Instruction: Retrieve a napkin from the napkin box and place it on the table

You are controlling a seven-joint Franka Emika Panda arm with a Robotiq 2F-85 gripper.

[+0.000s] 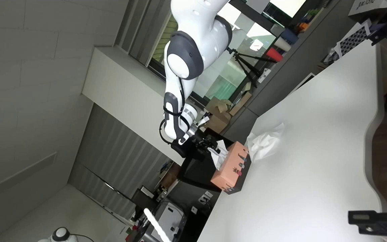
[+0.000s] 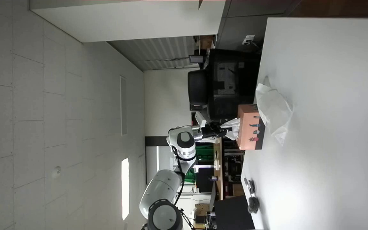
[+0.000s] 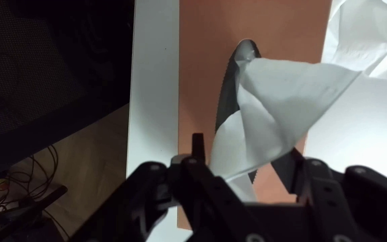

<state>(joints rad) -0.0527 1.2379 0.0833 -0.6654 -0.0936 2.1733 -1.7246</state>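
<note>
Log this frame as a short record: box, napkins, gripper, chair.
Napkin box: orange top, on the white table
Box napkin: sticking up from the napkin box
Loose napkin: crumpled, on the table beside the napkin box
Gripper: open, part of the box napkin between its jaws
Chair: black, beyond the table's edge
Status: box napkin not yet free

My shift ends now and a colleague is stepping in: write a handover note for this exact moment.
Black two-fingered pincer: open, straddling a thin white paper napkin that sticks up out of the coral-and-dark cardboard napkin box.
Box: on the smooth white table, near its edge.
Done: one crumpled white tissue sheet lies on the table beside the box; how it got there isn't shown.
Left: if another is wanted, probably close on the standing napkin, pull it free and lay it down.
</note>
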